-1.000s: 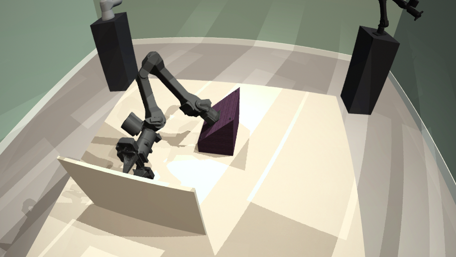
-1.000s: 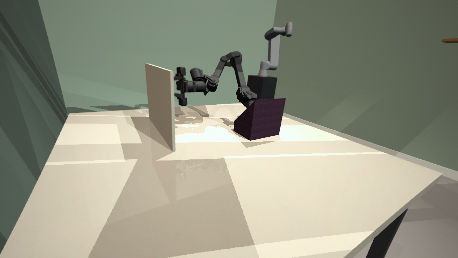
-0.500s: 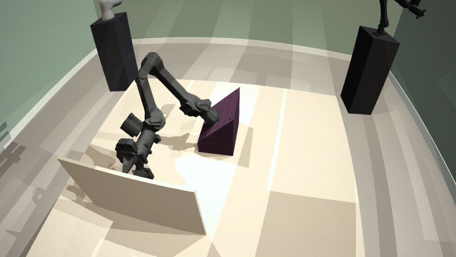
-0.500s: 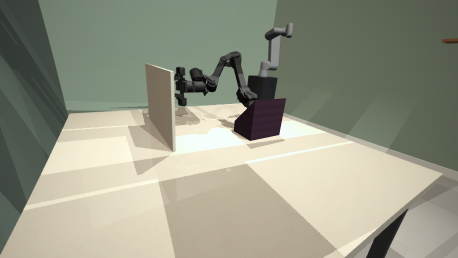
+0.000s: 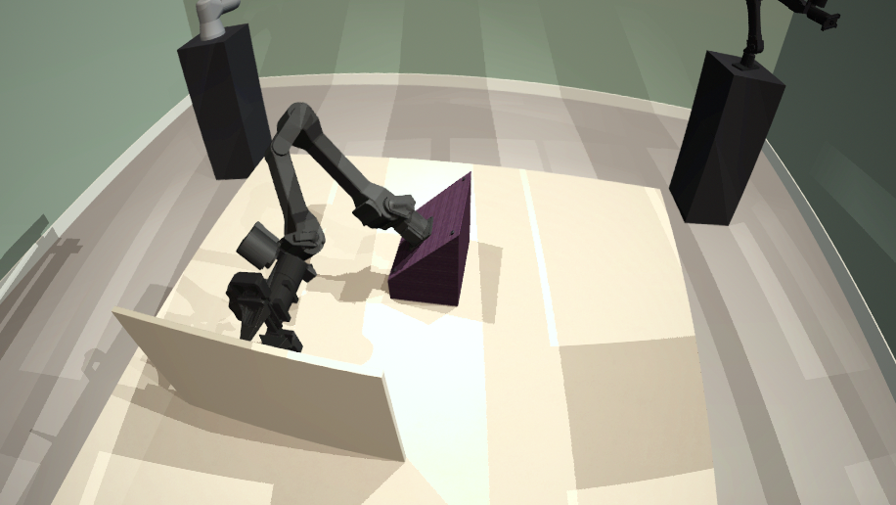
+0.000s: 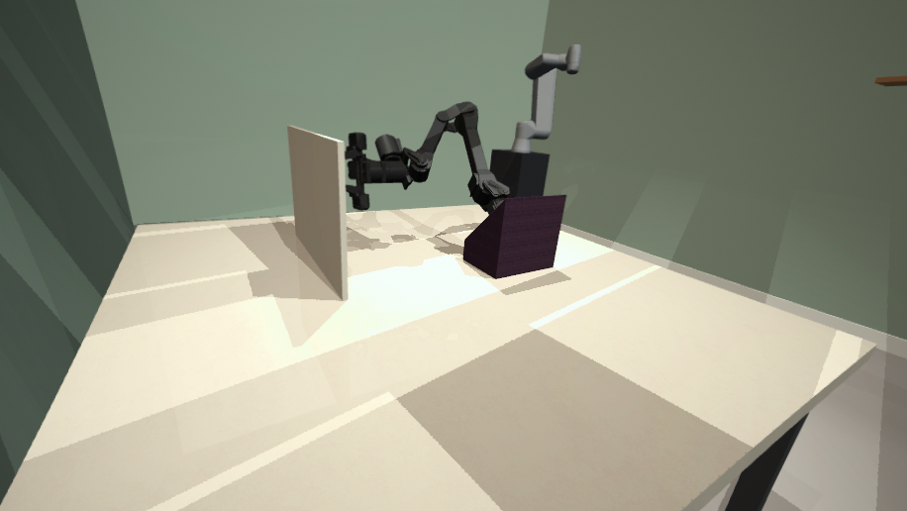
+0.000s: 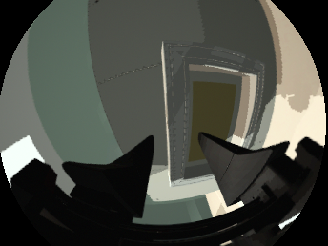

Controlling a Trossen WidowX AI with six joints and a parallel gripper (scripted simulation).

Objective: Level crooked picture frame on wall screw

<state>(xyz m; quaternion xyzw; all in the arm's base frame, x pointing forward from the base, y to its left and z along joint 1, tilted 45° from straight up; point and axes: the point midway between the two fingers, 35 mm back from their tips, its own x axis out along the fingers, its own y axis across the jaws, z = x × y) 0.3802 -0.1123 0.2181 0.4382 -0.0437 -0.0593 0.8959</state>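
Note:
The picture frame point(image 7: 177, 105), grey with an olive picture, hangs on the pale upright panel point(image 5: 269, 401) point(image 6: 314, 209) point(image 7: 129, 48). The panel hides it in the top and exterior views. In the wrist view its long left bar leans slightly; fisheye bending makes the exact tilt hard to judge. My gripper point(image 7: 176, 137) is open and empty, close in front of the panel, with one finger above the other in the exterior view. In the wrist view the fingertips appear on either side of the frame's left bar, the right tip over the picture. Contact cannot be told. The screw and notched strip are hidden.
The arm stands on a purple wedge block point(image 5: 432, 269) point(image 6: 530, 235) behind the gripper, on the cream table point(image 5: 614, 263) point(image 6: 444, 444). Two dark pedestals point(image 5: 228, 113) point(image 5: 727, 144) with other arms stand beyond the table. Hard shadows and bright patches cross the scene.

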